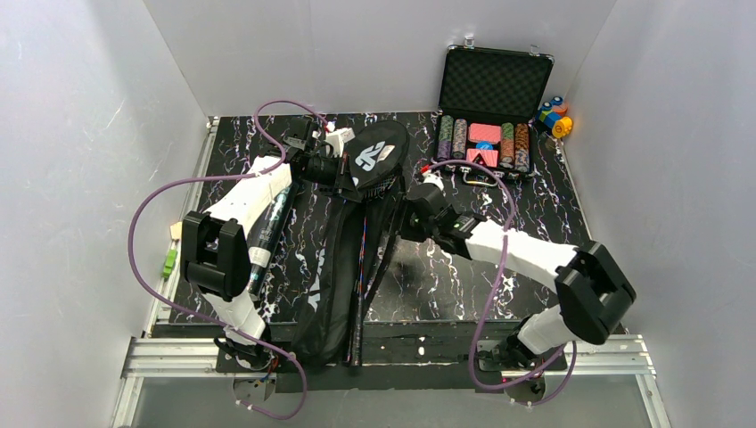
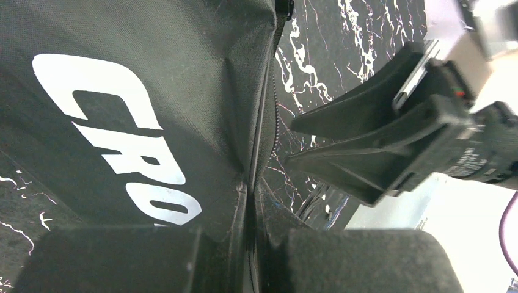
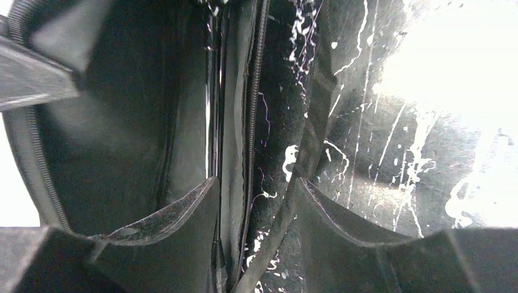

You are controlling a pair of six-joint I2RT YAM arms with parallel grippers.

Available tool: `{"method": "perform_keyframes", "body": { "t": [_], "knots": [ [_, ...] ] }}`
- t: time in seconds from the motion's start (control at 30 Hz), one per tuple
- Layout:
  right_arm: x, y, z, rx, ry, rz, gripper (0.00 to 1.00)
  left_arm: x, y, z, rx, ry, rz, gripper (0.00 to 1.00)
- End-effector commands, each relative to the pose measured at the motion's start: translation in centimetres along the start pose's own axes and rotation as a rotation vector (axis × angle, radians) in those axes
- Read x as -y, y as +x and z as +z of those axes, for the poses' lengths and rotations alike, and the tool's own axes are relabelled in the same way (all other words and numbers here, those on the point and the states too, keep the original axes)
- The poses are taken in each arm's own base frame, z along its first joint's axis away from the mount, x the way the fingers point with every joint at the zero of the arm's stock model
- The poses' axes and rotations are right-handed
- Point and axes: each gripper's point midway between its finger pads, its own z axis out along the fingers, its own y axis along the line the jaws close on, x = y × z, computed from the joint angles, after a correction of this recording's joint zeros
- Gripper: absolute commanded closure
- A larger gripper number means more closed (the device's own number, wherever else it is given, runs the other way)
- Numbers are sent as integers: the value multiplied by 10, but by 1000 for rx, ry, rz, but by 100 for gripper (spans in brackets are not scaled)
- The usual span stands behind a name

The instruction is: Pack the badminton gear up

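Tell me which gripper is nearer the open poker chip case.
Right. The right gripper hangs open off the near-left side of the case; the left gripper is farther left, shut on the bag.

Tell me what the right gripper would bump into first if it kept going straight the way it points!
Most likely the zippered edge of the black bag, lying just ahead of the right gripper, between its open jaws. Depth is unclear, so it might touch the table beneath instead.

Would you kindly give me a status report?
Left gripper shut on bag rim. Right gripper open over bag edge. Racquets lie in open bag. Tube outside, beside it.
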Motion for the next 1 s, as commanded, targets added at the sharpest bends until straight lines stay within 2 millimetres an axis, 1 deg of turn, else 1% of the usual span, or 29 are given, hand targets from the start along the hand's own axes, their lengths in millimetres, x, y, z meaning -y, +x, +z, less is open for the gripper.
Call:
{"method": "perform_keyframes", "body": {
  "t": [0.0, 0.1, 0.17, 0.37, 0.47, 0.5, 0.57, 0.63, 0.67, 0.7, 0.73, 0.77, 0.8, 0.87, 0.97],
  "knots": [
    [-22, -1, 16, -23, -81, 12, 43, 38, -8, -24, 36, 71, 41, 100],
    [-28, 1, 26, -34, -109, 33, 44, 38, -7, -25, 38, 67, 41, 100],
    [-27, 5, 33, -50, -110, 50, 45, 39, -7, -25, 39, 67, 44, 100],
    [-26, 20, 46, -94, -140, 84, 54, 40, -7, -28, 43, 64, 52, 100],
    [-34, 29, 47, -135, -200, 85, 64, 40, -6, -28, 44, 59, 55, 100],
    [-37, 30, 48, -138, -216, 83, 68, 39, -5, -28, 44, 56, 58, 100],
    [-37, 32, 47, -150, -222, 81, 83, 37, -4, -28, 45, 48, 60, 100],
    [-38, 31, 43, -151, -222, 72, 99, 36, -2, -28, 40, 44, 62, 93],
    [-38, 30, 40, -149, -222, 65, 99, 34, -1, -27, 34, 42, 59, 89],
    [-38, 28, 37, -142, -217, 63, 99, 33, 2, -25, 26, 43, 55, 80],
    [-39, 25, 33, -136, -218, 59, 99, 33, 4, -25, 21, 44, 51, 74],
    [-39, 22, 29, -129, -214, 56, 99, 32, 6, -24, 16, 45, 47, 60],
    [-41, 18, 24, -120, -215, 51, 99, 31, 9, -23, 9, 47, 43, 52],
    [-45, 12, 14, -103, -221, 48, 99, 33, 14, -23, 0, 63, 50, 41],
    [-54, 2, -1, -88, -244, 44, 99, 42, 25, -26, -13, 118, 60, 29]
  ]
}}
